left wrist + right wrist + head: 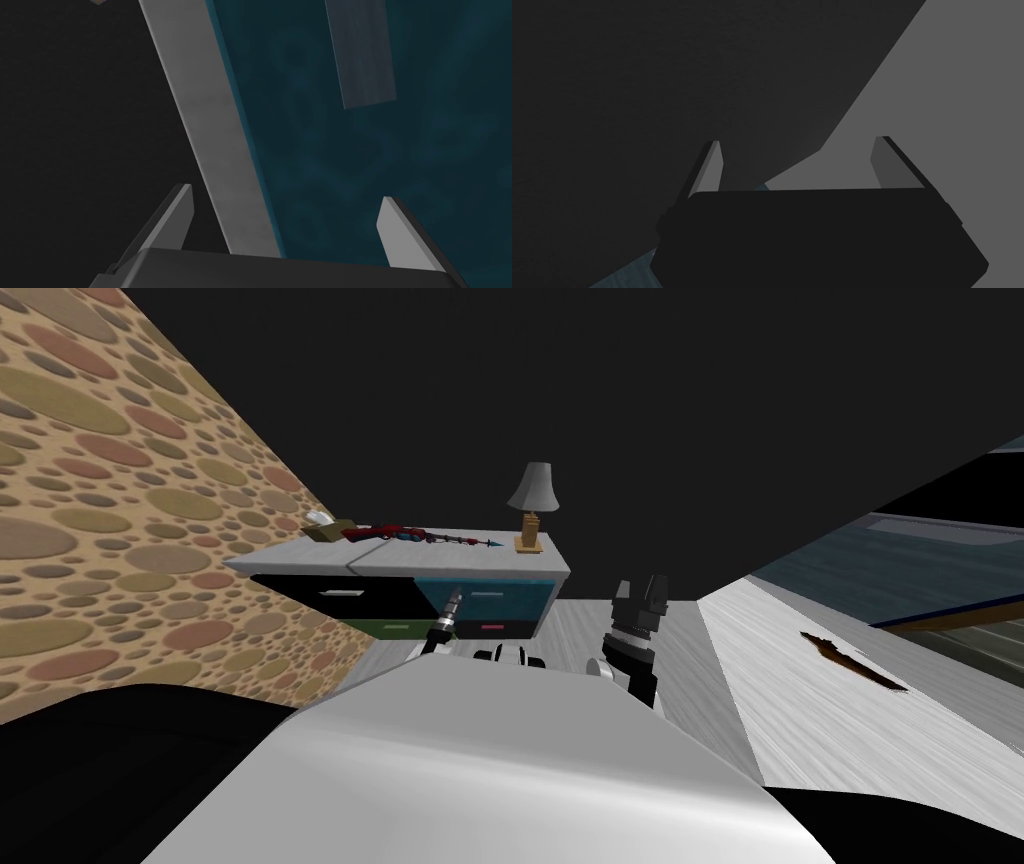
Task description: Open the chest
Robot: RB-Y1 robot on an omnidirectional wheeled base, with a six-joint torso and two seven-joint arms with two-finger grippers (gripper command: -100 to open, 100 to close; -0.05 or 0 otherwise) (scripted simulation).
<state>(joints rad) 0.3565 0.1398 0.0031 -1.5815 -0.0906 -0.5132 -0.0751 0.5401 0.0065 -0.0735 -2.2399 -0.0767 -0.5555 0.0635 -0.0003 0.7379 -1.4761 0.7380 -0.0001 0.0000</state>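
Note:
The chest (400, 556) stands ahead against the pebble wall, with a grey top and black, teal and green drawer fronts. My left gripper (453, 600) reaches at the upper teal drawer (505, 586), near its left edge. In the left wrist view that gripper (287, 194) is open, close to the teal front (400, 165). A pale grey edge strip (210, 125) runs between its fingers, and the drawer's grey handle (365, 60) lies further off to one side. My right gripper (640, 588) hangs open and empty right of the chest (799, 140).
On the chest top are a lamp (533, 503), a long red object (400, 532) and a small box (322, 528). The pebble-patterned wall (120, 488) closes the left side. A white planked surface (850, 718) with a brown object (850, 660) runs along the right.

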